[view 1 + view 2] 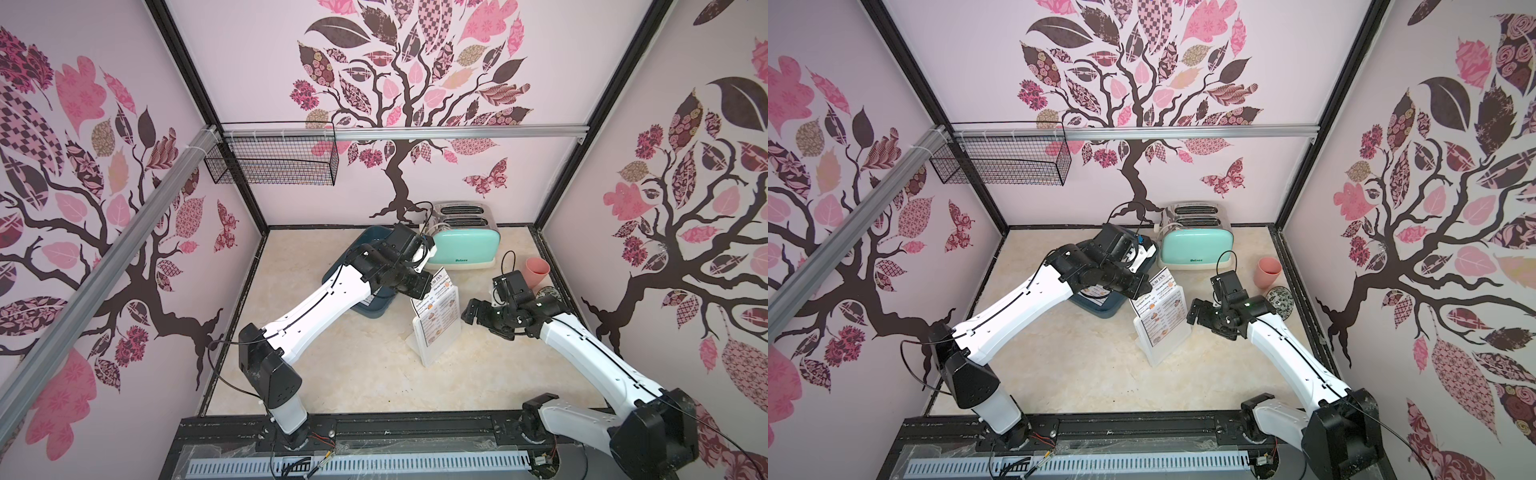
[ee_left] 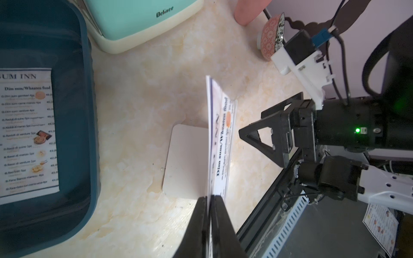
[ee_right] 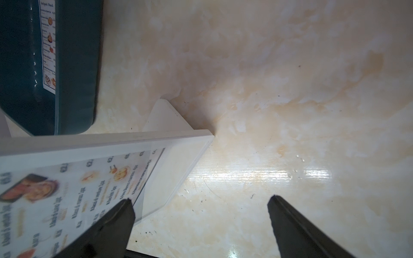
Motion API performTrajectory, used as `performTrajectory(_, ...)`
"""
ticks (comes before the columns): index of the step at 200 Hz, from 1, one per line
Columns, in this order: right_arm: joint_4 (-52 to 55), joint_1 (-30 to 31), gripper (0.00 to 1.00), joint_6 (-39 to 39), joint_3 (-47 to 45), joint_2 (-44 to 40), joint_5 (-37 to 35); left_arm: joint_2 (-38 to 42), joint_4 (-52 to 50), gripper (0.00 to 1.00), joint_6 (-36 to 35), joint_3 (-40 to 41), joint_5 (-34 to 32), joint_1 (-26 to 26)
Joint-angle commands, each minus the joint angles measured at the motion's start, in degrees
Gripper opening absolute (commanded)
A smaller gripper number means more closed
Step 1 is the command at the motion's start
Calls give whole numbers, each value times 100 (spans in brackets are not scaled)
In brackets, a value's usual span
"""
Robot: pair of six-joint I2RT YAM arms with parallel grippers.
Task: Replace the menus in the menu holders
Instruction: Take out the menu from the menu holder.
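Note:
The white menu holder (image 1: 441,338) stands upright at mid-table, and its flat foot (image 2: 185,160) shows in the left wrist view. One menu (image 1: 436,309) sits tilted in it, with its headed end sticking up out of the top. My left gripper (image 2: 210,198) is shut on that menu (image 2: 222,143) at its upper edge. My right gripper (image 1: 467,311) hangs open just right of the holder (image 3: 178,154). One of its fingers (image 3: 120,214) is in front of the clear face and nothing lies between the two. A second menu (image 2: 26,131) lies flat in the dark teal tray (image 2: 89,111).
The teal tray (image 1: 374,309) lies left of the holder, under my left arm. A mint toaster (image 1: 463,241) stands at the back. A pink cup (image 1: 536,270) and a patterned bowl (image 1: 548,293) stand by the right wall. A wire basket (image 1: 270,158) hangs on the back wall.

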State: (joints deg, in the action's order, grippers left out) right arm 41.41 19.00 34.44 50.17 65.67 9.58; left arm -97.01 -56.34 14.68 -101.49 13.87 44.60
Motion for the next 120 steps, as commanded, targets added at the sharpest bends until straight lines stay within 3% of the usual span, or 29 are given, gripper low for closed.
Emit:
performTrajectory(1,125,33,100,-73,221,-53,-112,178,235,0,-12,51,82,-36)
performTrajectory(80,178,30,100,-193,540,-271,-549,1182,394,0,-717,-617,-375,-48)
performTrajectory(120,195,29,100,-385,691,-511,-955,1592,-64,0,-1362,-1256,-367,-48)
